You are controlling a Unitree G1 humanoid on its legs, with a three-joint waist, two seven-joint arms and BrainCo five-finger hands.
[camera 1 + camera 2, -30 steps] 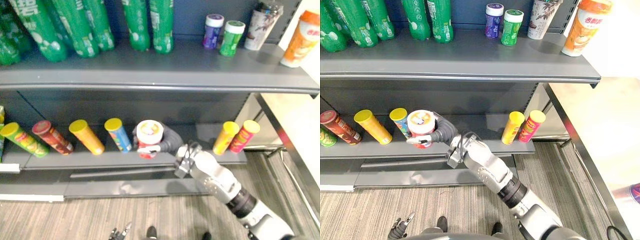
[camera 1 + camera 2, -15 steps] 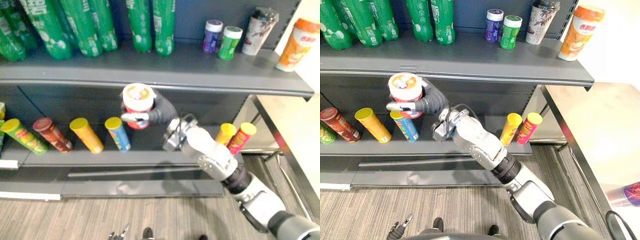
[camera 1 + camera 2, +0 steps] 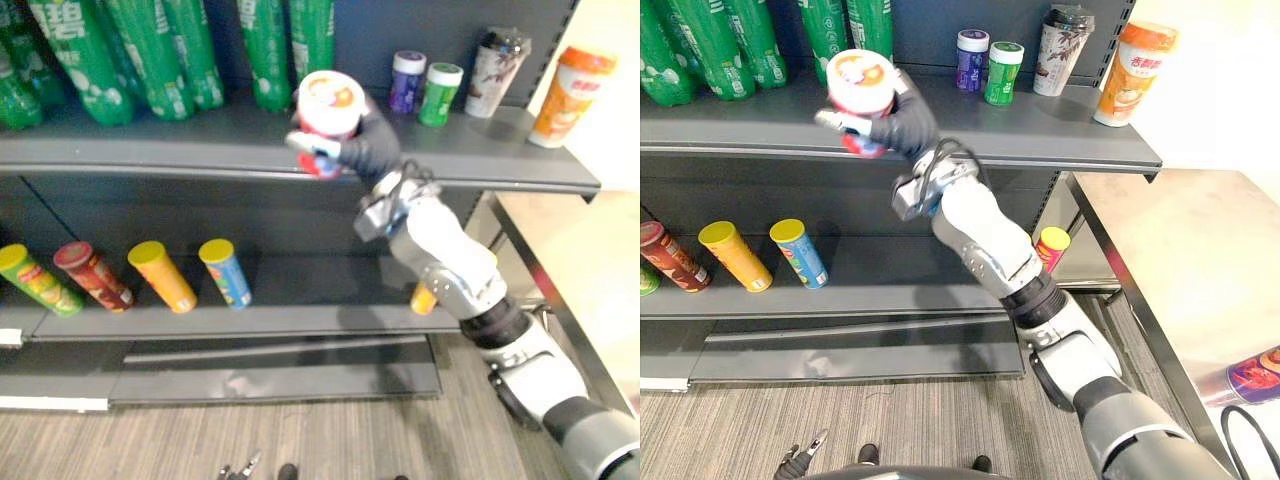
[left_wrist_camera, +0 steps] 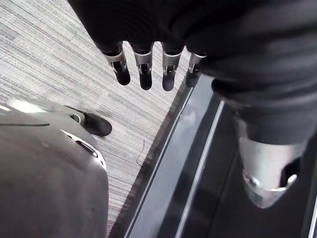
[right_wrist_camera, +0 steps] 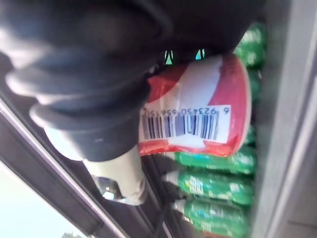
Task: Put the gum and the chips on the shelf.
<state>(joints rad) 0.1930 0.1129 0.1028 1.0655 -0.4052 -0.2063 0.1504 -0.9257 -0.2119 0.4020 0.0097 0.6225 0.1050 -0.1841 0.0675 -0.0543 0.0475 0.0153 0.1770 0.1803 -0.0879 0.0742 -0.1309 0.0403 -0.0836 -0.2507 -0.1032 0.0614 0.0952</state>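
Barcode (image 5: 185,126) with a row of digits beside it was printed on a white patch of the red-and-white gum jar (image 5: 218,84). Large white characters ran down the green bottles (image 3: 75,50) on the top shelf (image 3: 200,150). Orange cup (image 3: 1130,70) had characters across its side. Other gum jars (image 3: 971,60) had labels too small to read.

A dark grey metal shelving unit (image 3: 740,160) stands ahead, with a wide upper shelf (image 3: 1070,125) and a lower shelf (image 3: 900,285) beneath it, both backed by a dark back panel (image 3: 930,30). Below lies a floor (image 3: 940,425) of grey, wood-grain striped planks. To the right stands a pale counter (image 3: 1180,240) with a metal edge, brightly lit.
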